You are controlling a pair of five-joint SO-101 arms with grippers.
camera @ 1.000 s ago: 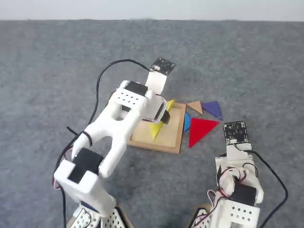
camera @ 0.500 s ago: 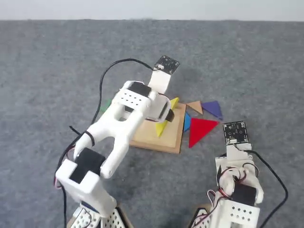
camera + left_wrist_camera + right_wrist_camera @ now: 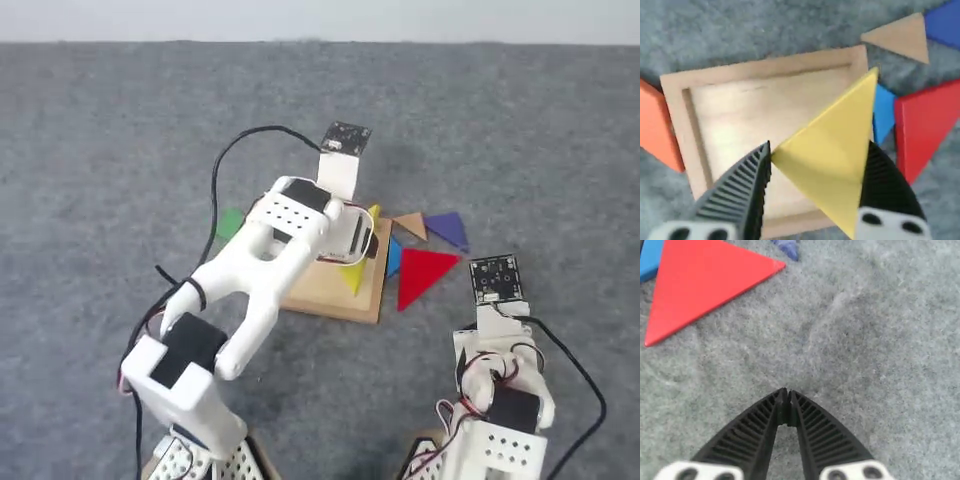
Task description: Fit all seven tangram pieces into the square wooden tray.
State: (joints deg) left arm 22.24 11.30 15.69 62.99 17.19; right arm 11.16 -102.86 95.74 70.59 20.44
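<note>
Your left gripper (image 3: 817, 160) is clamped on the large yellow triangular tangram piece (image 3: 835, 150) over the square wooden tray's (image 3: 760, 67) side nearest the large red triangular piece (image 3: 695, 280), while your right gripper (image 3: 785, 397) rests with fingers pressed together, empty, over the grey carpet (image 3: 880, 330).

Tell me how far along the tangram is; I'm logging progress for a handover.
Done: nothing seated yet; the tray floor that shows is bare wood. In hand: the left gripper holds the yellow triangle over the tray. Left: the red triangle, blue piece, tan triangle, purple piece, green piece and orange piece lie outside it. The right gripper is shut, holding nothing.
</note>
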